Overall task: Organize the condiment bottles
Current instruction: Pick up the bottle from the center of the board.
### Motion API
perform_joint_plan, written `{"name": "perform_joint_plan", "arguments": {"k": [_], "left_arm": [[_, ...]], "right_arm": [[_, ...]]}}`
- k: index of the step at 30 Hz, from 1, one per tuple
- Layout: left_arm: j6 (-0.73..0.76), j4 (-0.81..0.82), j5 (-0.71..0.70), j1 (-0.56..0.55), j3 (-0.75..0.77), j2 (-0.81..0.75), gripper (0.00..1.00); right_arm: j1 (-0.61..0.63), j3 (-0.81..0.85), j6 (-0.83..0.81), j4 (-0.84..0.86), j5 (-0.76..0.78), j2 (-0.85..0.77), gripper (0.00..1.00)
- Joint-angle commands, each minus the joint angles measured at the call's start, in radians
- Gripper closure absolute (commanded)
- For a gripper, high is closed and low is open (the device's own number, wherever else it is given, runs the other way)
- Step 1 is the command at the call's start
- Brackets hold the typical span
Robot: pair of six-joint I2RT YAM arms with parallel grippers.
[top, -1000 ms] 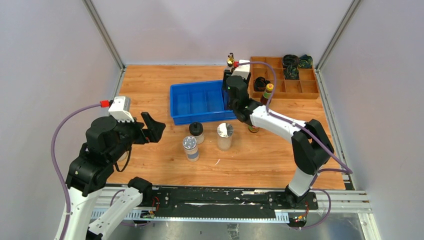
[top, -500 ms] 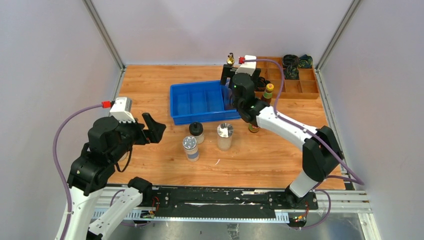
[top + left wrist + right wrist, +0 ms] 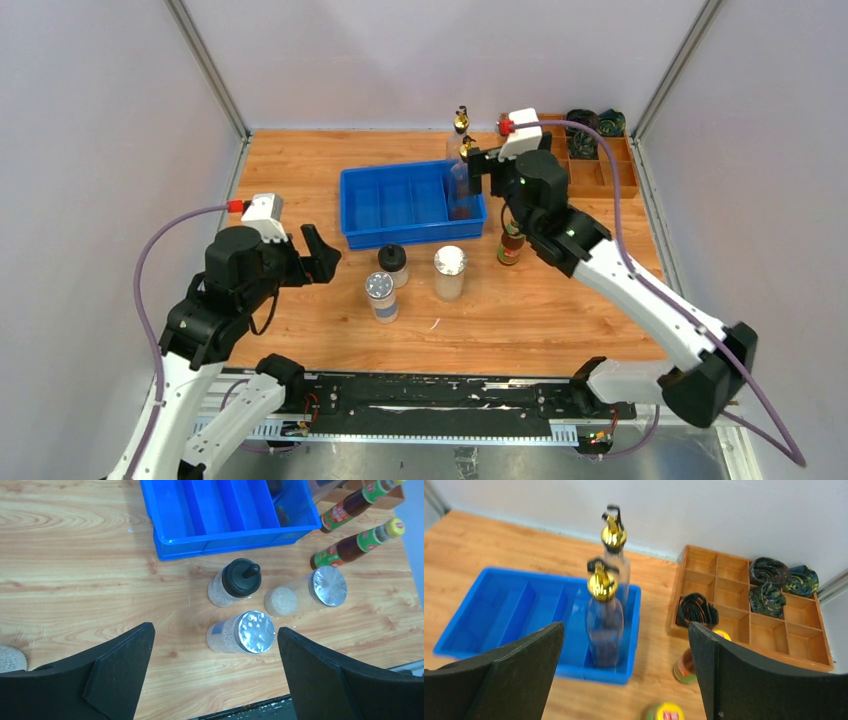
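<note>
One clear gold-spouted cruet (image 3: 462,190) stands in the right compartment of the blue bin (image 3: 395,205); it also shows in the right wrist view (image 3: 604,620). The second cruet (image 3: 461,121) stands behind the bin. My right gripper (image 3: 482,165) is open and empty, high up in front of the bin's right end (image 3: 625,626). Two silver-lidded shakers (image 3: 381,296) (image 3: 450,272) and a black-capped jar (image 3: 392,264) stand in front of the bin. Two sauce bottles (image 3: 350,506) (image 3: 357,542) stand right of it. My left gripper (image 3: 315,255) is open and empty, left of the shakers (image 3: 214,630).
A wooden divided tray (image 3: 600,178) at the back right holds dark coiled items (image 3: 582,123). A grainy round thing (image 3: 10,657) shows at the left wrist view's left edge. Walls close in on three sides.
My right gripper has drawn back and to the right from the bin's right end, leaving the cruet standing there. My left arm has shifted a little to the right.
</note>
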Motion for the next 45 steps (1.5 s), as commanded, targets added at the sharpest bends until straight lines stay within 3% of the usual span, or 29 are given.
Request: {"name": "perform_joint_plan", "arguments": {"k": [1,6,11,14,26,29,34,45], "left_arm": [[-0.007,0.09,-0.029,-0.006,-0.037,0.046,0.0],[0.006,0.21,-0.041,-0.006,-0.087,0.127,0.0],[0.029,0.289,0.011,-0.006,-0.1,0.274,0.0],[0.066,0.323,0.062,-0.006,-0.112,0.32,0.0],[0.091,0.371,0.129,-0.006,-0.199,0.214,0.0],[0.063,0.343,0.065,-0.006,-0.216,0.19,0.0],[0.005,0.309,-0.073,-0.006,-0.245,0.182,0.0],[-0.041,0.314,-0.12,-0.006,-0.239,0.188,0.0]], "right_arm": [[-0.014,-0.11,-0.005,-0.252,-0.16,-0.195,0.0],[-0.057,-0.235,0.106,-0.329,-0.12,-0.389,0.0],[-0.082,-0.269,0.138,-0.457,-0.154,-0.392,0.13],[-0.082,-0.327,0.152,-0.46,-0.155,-0.395,0.1],[-0.086,-0.477,0.188,-0.379,-0.152,-0.457,0.08],[-0.086,-0.489,0.185,-0.356,-0.232,-0.464,0.09],[-0.063,-0.488,0.138,-0.275,-0.61,-0.423,0.14],[0.092,-0.407,0.039,-0.253,-0.655,-0.263,0.13]]}}
